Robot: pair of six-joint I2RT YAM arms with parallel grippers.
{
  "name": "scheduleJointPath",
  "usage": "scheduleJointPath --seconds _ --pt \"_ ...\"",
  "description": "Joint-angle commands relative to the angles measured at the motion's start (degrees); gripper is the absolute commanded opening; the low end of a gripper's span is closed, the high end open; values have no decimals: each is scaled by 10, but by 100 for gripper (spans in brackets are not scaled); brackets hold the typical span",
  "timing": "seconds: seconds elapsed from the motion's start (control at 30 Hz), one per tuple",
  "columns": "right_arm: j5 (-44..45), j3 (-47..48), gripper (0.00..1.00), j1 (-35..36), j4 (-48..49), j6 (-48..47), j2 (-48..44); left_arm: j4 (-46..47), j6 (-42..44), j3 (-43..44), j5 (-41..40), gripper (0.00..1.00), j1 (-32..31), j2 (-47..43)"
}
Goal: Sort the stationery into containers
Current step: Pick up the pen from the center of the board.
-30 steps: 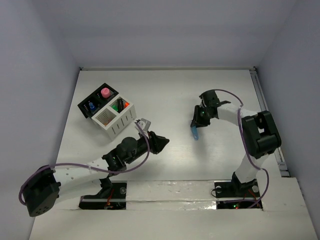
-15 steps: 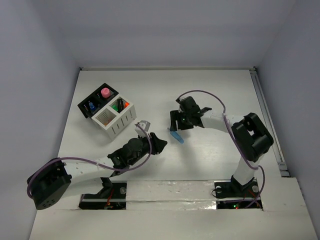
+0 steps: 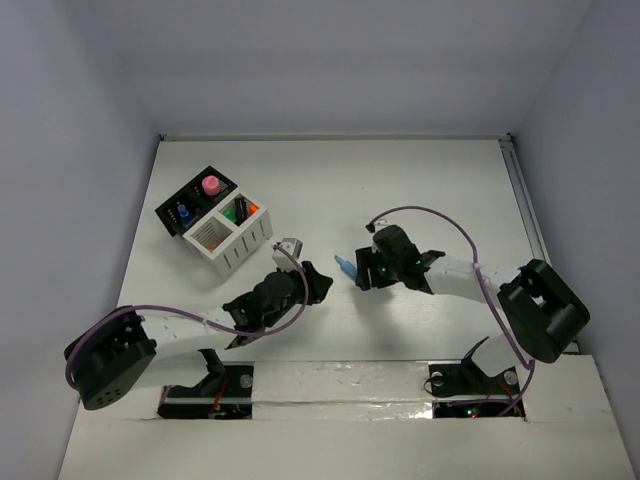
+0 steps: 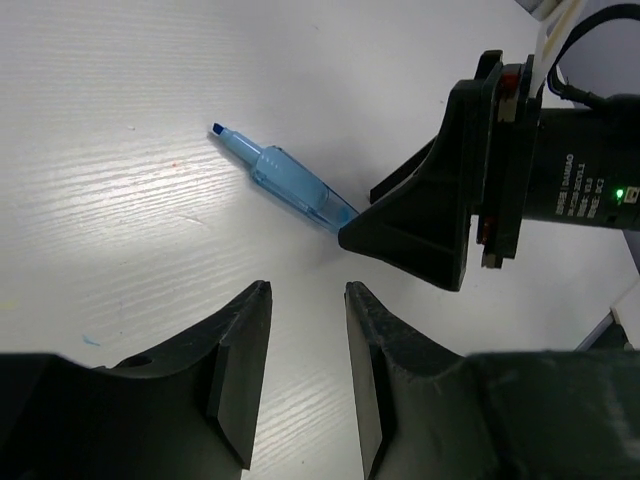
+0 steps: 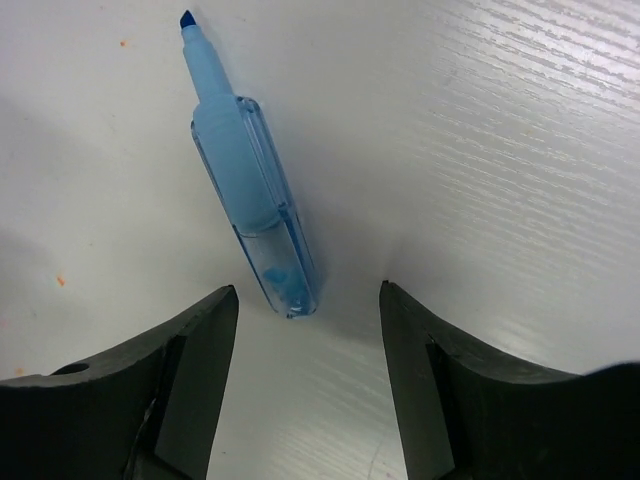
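A translucent blue highlighter [image 3: 345, 267] lies uncapped on the white table between the two grippers. It also shows in the left wrist view [image 4: 285, 180] and in the right wrist view [image 5: 248, 180]. My right gripper [image 3: 358, 273] is open, its jaws just behind the highlighter's rear end, not touching it [image 5: 305, 300]. My left gripper [image 3: 318, 283] is open and empty, a short way from the highlighter [image 4: 305, 295]. The black organiser box [image 3: 190, 205] and the joined white slatted box [image 3: 232, 240] stand at the left with pens inside.
A pink-capped marker [image 3: 211, 185] and a blue one [image 3: 184, 213] stand in the black box; green and orange pens [image 3: 243, 209] are in the white box. The right gripper's body [image 4: 490, 170] looms close in the left wrist view.
The right arm carried the blue highlighter leftward toward the table's middle, set it on the table and opened. The left gripper moved lower.
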Motion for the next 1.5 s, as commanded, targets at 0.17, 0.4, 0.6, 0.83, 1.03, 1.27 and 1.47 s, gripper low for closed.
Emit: scheduleJointPath --seconds 0.17,0.4,0.6,0.83,1.03,1.27,1.47 --pt "116 23 62 66 -13 -24 56 21 19 31 1 32 8 11" --pt "154 48 53 83 -33 -24 93 15 20 26 -1 32 18 4" --pt "142 59 50 102 -57 -14 99 7 24 28 -3 32 29 0" --pt "134 72 51 107 -94 2 89 6 27 31 0 32 29 0" --pt "131 71 44 107 -103 10 83 7 27 31 1 32 29 -3" --pt "137 71 14 107 -109 15 77 5 26 28 1 30 29 -7" --pt "106 75 9 107 -131 12 5 17 24 29 5 28 29 3"
